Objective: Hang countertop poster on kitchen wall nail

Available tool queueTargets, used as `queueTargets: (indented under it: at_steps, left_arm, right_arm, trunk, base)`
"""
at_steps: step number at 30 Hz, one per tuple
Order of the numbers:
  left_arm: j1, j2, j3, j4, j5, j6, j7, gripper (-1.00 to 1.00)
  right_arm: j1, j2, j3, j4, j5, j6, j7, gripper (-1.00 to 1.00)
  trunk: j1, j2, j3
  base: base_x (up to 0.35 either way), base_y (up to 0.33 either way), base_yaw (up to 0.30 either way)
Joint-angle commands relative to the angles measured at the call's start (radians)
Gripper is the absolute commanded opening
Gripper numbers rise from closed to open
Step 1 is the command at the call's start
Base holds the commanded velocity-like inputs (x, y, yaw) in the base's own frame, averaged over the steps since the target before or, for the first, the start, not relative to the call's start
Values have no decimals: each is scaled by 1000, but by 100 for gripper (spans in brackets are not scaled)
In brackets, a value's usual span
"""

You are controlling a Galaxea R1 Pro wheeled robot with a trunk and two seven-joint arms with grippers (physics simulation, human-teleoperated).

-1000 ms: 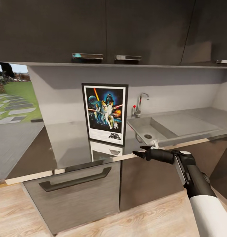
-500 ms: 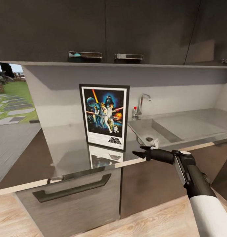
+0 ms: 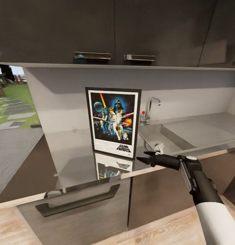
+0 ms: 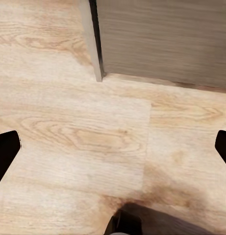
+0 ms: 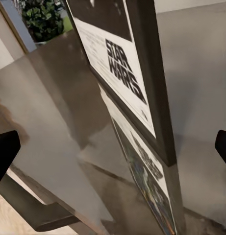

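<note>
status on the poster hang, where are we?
Done: nothing yet. The poster stands upright on the kitchen countertop, ungrasped. In hand: the right gripper is open, just short of its lower right corner. Left: grasp, lift, hang on a wall nail.

Poster [image 3: 113, 123] standing upright on the countertop [image 3: 76, 163], clear of the wall; sink [image 3: 165, 136] to its right; right gripper [image 3: 144, 156] before the counter edge.
</note>
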Motion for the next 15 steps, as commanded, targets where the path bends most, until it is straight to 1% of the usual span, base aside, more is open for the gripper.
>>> queueTargets:
  at_steps: [1, 3, 6, 13, 15]
  left_arm:
    - [0, 0, 6, 0, 4, -1, -7, 100]
    - [0, 1, 11, 0, 4, -1, -7, 100]
    - [0, 1, 12, 0, 4, -1, -7, 100]
    - [0, 2, 13, 0, 4, -1, -7, 100]
    - [0, 2, 13, 0, 4, -1, -7, 100]
  right_arm:
    - [0, 2, -2, 0, 2, 8, 5, 100]
    - [2, 8, -2, 0, 2, 7, 6, 100]
    - [2, 10, -2, 0, 2, 7, 6, 100]
    - [2, 10, -2, 0, 2, 6, 6, 100]
    - [2, 10, -3, 0, 2, 4, 6, 100]
  trunk:
    - [0, 0, -1]
    - [0, 0, -1]
    - [0, 0, -1]
    - [0, 0, -1]
    - [0, 0, -1]
  base:
    - [14, 41, 0]
    - [6, 61, 0]
    - [1, 128, 0]
    - [2, 47, 0]
    - [83, 116, 0]
